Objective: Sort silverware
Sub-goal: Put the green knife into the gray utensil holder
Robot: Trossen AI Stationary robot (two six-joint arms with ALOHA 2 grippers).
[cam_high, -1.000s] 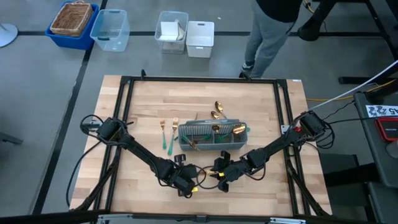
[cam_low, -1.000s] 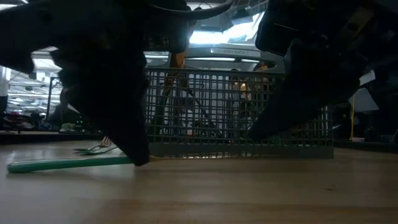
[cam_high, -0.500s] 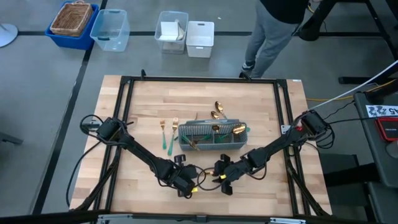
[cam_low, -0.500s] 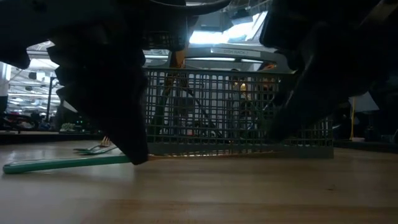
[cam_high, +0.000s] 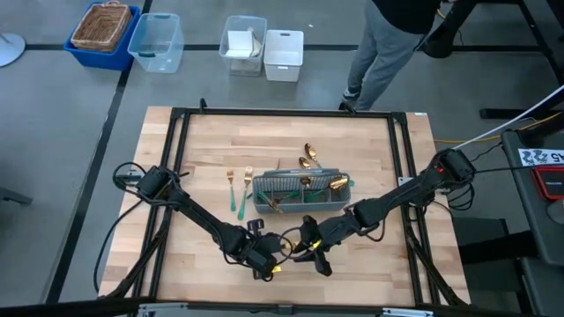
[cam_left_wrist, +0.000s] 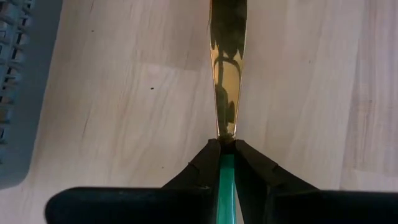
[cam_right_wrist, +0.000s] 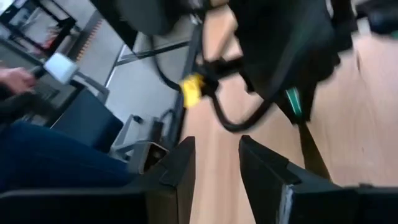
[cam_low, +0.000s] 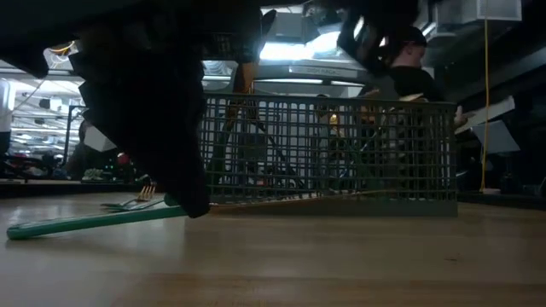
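Note:
My left gripper (cam_high: pixel 271 261) is down at the table's near middle, shut on a knife with a teal handle (cam_low: pixel 85 223) and a gold blade (cam_left_wrist: pixel 227 68). My right gripper (cam_right_wrist: pixel 214 168) hangs open just right of it in the high view (cam_high: pixel 314 254), raised off the table with nothing between its fingers. The grey mesh caddy (cam_high: pixel 302 192) stands behind both, with gold pieces leaning inside. Two teal-handled forks (cam_high: pixel 238 188) lie flat to its left, and gold spoons (cam_high: pixel 307 157) lie beyond it. My left gripper pinches the knife between its two fingertips (cam_left_wrist: pixel 205 163), right where the teal handle meets the gold blade (cam_left_wrist: pixel 225 147). The fingers slant down from above and point along the knife. The handle lies low along the table (cam_low: pixel 51 227), and the blade reaches out past the fingertips over the wood.
The table has a black frame (cam_high: pixel 176 132) round its edge. Bins (cam_high: pixel 157 41) and white boxes (cam_high: pixel 264 53) stand on the floor beyond the far edge. A person (cam_high: pixel 388 44) stands there, and another person's hand (cam_right_wrist: pixel 13 78) shows off the near side.
My right gripper has risen from the table beside the caddy and tipped closer to level, its fingers as wide apart as before. In the low view it has cleared the front of the caddy. My left gripper and the knife have stayed put.

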